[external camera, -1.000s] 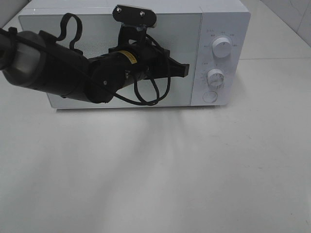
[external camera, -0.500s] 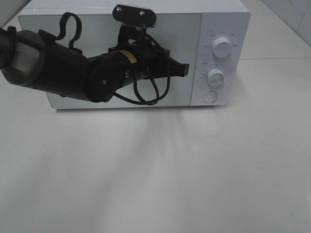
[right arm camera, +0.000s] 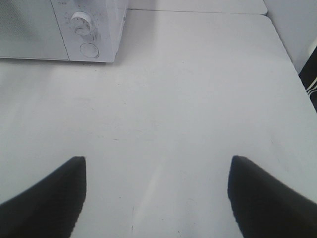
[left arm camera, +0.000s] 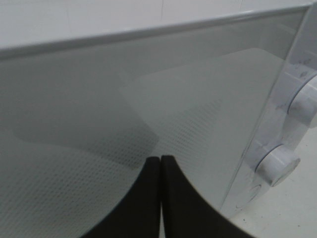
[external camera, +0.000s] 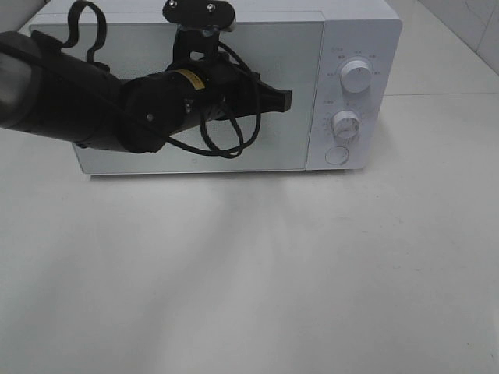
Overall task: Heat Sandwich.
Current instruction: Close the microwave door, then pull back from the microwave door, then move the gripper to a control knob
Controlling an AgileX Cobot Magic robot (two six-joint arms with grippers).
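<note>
The sandwich is out of view. A white microwave (external camera: pixel 355 31) stands at the back of the table with its door (external camera: pixel 296 70) closed. My left gripper (external camera: pixel 287 100) is shut and empty, its fingers pressed together in front of the door glass, pointing toward the control panel. In the left wrist view the left gripper (left arm camera: pixel 161 158) tips sit close to the perforated door window (left arm camera: pixel 198 114). My right gripper (right arm camera: pixel 157 166) is open over bare table, with nothing between its fingers; it does not show in the exterior view.
The microwave panel carries two white knobs (external camera: pixel 356 76) (external camera: pixel 345 125) and a round button (external camera: pixel 336 155). The left arm (external camera: pixel 70 101) crosses in front of the door's left half. White tabletop (external camera: pixel 257 273) stretches in front. The right wrist view shows the microwave's corner (right arm camera: pixel 84 29).
The left arm has risen and drawn slightly left, its gripper tip now a bit farther from the control panel. The gripper stays shut.
</note>
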